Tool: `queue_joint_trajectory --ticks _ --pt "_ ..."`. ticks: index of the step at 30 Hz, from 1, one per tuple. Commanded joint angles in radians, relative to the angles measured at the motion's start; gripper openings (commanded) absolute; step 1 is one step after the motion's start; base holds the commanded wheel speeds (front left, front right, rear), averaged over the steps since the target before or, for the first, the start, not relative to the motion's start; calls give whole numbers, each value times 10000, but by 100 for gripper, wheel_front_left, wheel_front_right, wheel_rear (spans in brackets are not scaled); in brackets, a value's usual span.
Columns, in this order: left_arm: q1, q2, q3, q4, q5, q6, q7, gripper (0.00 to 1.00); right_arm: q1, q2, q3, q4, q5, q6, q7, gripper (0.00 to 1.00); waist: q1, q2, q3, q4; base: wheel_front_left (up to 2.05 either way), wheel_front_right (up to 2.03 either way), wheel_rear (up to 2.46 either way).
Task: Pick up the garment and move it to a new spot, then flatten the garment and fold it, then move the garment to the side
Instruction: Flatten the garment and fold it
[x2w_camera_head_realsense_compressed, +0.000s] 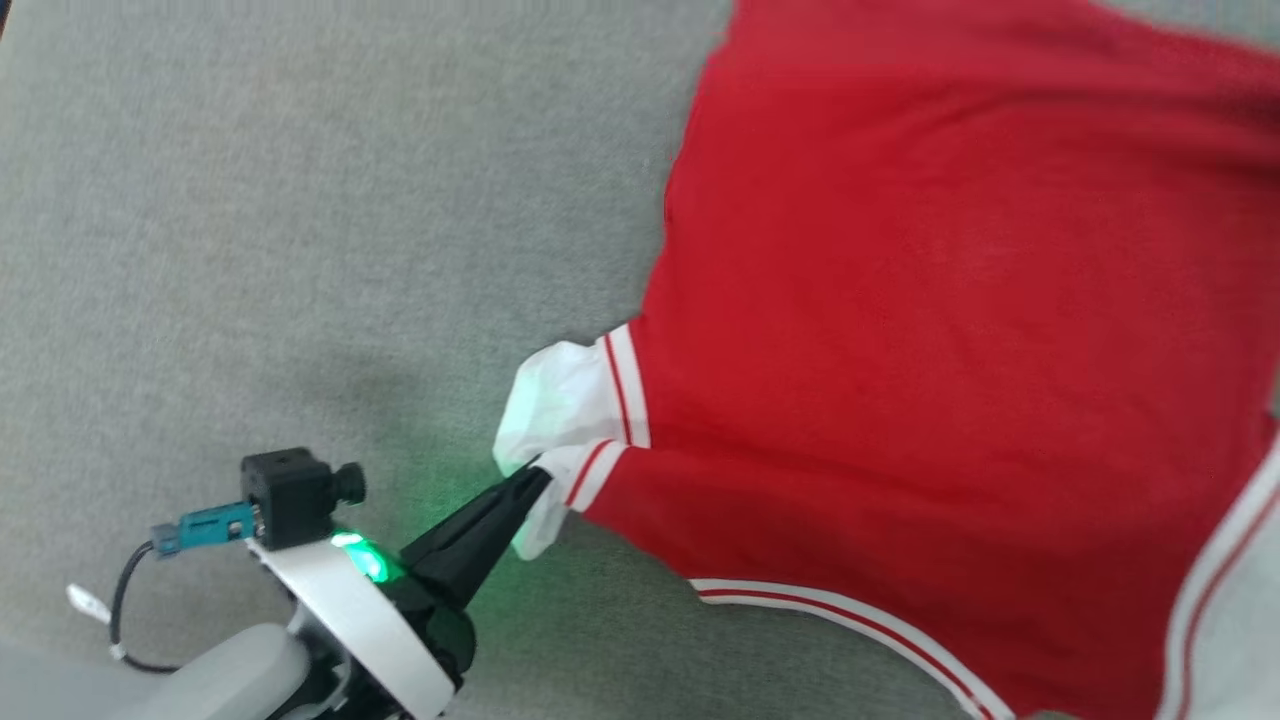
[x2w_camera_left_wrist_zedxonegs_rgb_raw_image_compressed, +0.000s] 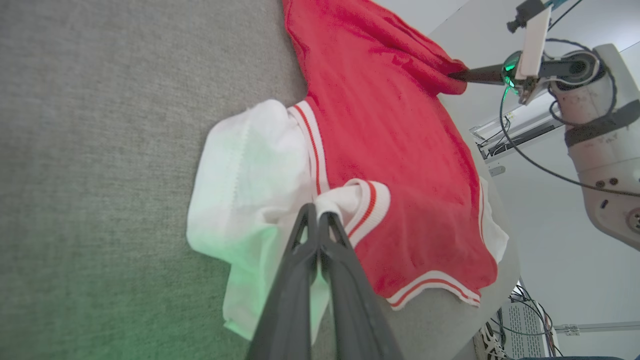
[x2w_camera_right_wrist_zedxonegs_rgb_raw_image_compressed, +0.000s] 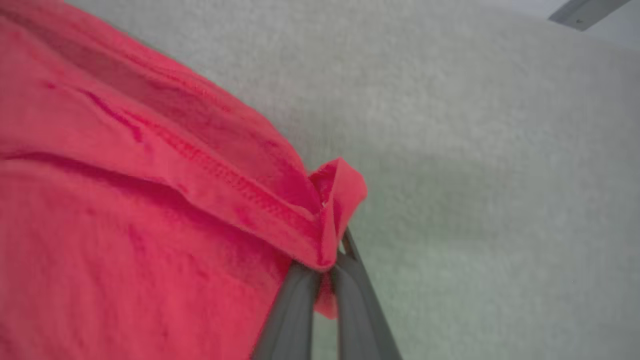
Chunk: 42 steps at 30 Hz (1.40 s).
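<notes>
Grey surface (x2w_camera_head_realsense_compressed: 300, 200): left jaws clamp jersey (x2w_camera_head_realsense_compressed: 900, 300) sleeve (x2w_camera_left_wrist_zedxonegs_rgb_raw_image_compressed: 240, 175), right jaws seemingly its blurred hem (x2w_camera_right_wrist_zedxonegs_rgb_raw_image_compressed: 330, 200); I fear thin pinches slipping under tension.

Looks like a robotics lab or test room. The bench (x2w_camera_left_wrist_zedxonegs_rgb_raw_image_compressed: 100, 150) is covered edge to edge in plain grey felt-like cloth. Past its edge in the left wrist view are bare white room surfaces, a white cable channel (x2w_camera_left_wrist_zedxonegs_rgb_raw_image_compressed: 505, 132) with wires in it, a loose cable bundle (x2w_camera_left_wrist_zedxonegs_rgb_raw_image_compressed: 492, 340) beside a perforated white box (x2w_camera_left_wrist_zedxonegs_rgb_raw_image_compressed: 522, 325), and a metal rail (x2w_camera_left_wrist_zedxonegs_rgb_raw_image_compressed: 595, 327). A pale robot arm (x2w_camera_left_wrist_zedxonegs_rgb_raw_image_compressed: 600, 140) has exposed black wiring. A grey metal bracket (x2w_camera_right_wrist_zedxonegs_rgb_raw_image_compressed: 585, 10) sits at the top of the right wrist view.
</notes>
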Motion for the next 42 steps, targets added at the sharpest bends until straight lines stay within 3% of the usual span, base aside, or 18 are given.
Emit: queue_joint_trajectory --ticks 1,7,14,19,24,26,27,34,38,42 --pt "197 86 155 62 11 31 -24 0 755 -258 -57 -630 391 -4 250 0 0 0 -508 -482 0 0 0" --pt "737 227 508 182 -12 29 -23 0 4747 -540 -896 -3629 1851 -4 1639 0 0 0 -976 -990 0 0 0" --pt "1107 389 772 155 -170 31 -25 0 9114 325 -1478 -6941 2775 -6 2871 0 0 0 -1172 -1291 0 0 0" --pt "1154 372 721 136 -237 29 -25 0 10906 1075 -1008 -8118 3011 -6 3420 0 0 0 -1211 -1368 0 0 0" --pt "1067 392 597 150 -239 29 -25 0 11112 1234 -945 -8436 2732 -6 3143 0 0 0 -1198 -1385 0 0 0" --pt "1031 385 551 164 -231 29 -25 0 10807 1276 -1186 -8522 2686 -6 2771 95 0 0 -1207 -1373 0 0 0" --pt "1014 378 542 167 -235 31 -25 0 10741 1191 -1242 -8632 2847 -4 2716 100 0 0 -1205 -1359 0 0 0" --pt "733 274 239 87 -180 31 -25 0 8264 750 -2860 -8796 2784 -6 2076 100 0 0 -1057 -1084 0 0 0" --pt "462 97 74 15 -200 29 -25 0 6292 333 -1849 -7552 1594 -4 1058 100 0 0 -705 -852 0 0 0" --pt "10 -121 -326 68 -196 29 -25 0 4694 721 -705 -5757 762 -4 19 100 0 0 -327 -484 0 0 0"
